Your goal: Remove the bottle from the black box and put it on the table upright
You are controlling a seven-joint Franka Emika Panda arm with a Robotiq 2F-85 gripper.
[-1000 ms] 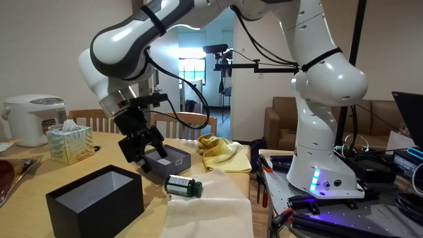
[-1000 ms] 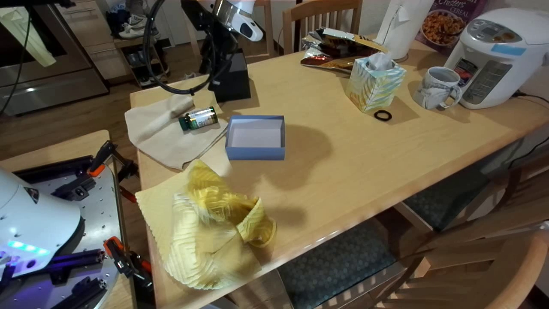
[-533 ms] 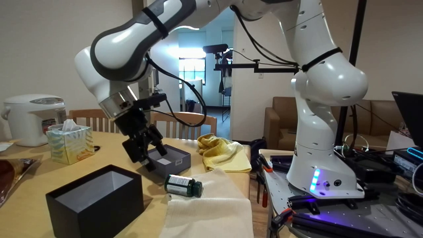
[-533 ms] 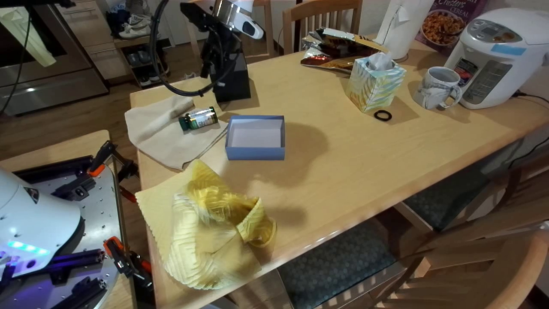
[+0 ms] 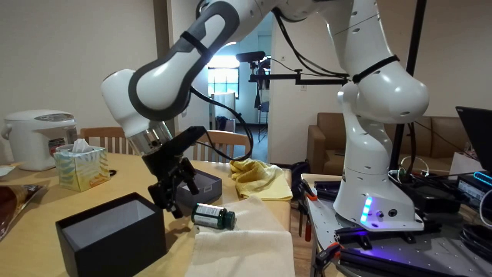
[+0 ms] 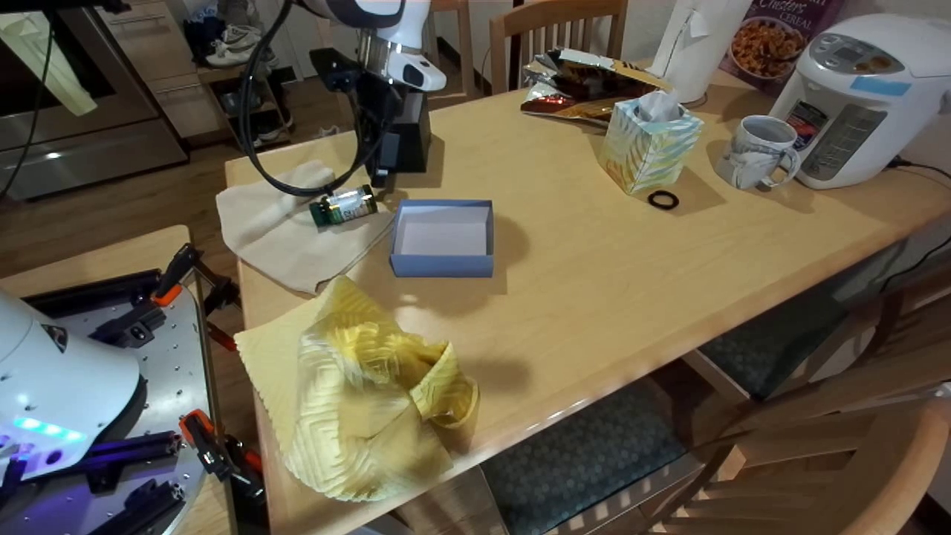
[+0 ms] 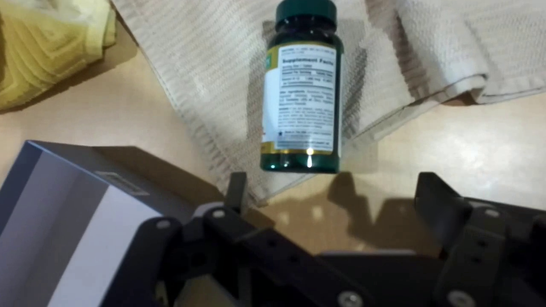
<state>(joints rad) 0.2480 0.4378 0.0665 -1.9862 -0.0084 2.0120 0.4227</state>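
The green bottle (image 5: 212,216) with a green cap and white label lies on its side on the pale cloth, outside the black box (image 5: 115,246). The bottle also shows in an exterior view (image 6: 344,206) and the wrist view (image 7: 300,98). The black box stands open on the tan table (image 6: 631,260), partly hidden behind the gripper in an exterior view (image 6: 413,141). My gripper (image 5: 186,201) is open and empty, tilted, above the table between the black box and the bottle. In the wrist view the open fingers (image 7: 335,189) sit just short of the bottle's base, apart from it.
A smaller open grey-blue box (image 6: 442,266) stands close beside the bottle and gripper. A pale cloth (image 5: 242,254) and a yellow cloth (image 6: 371,401) lie near the table edge. A tissue box (image 5: 82,169), mug (image 6: 756,152) and water boiler (image 6: 862,96) stand farther off.
My gripper has moved down and toward the bottle. The black box has shifted slightly. The bottle has not moved.
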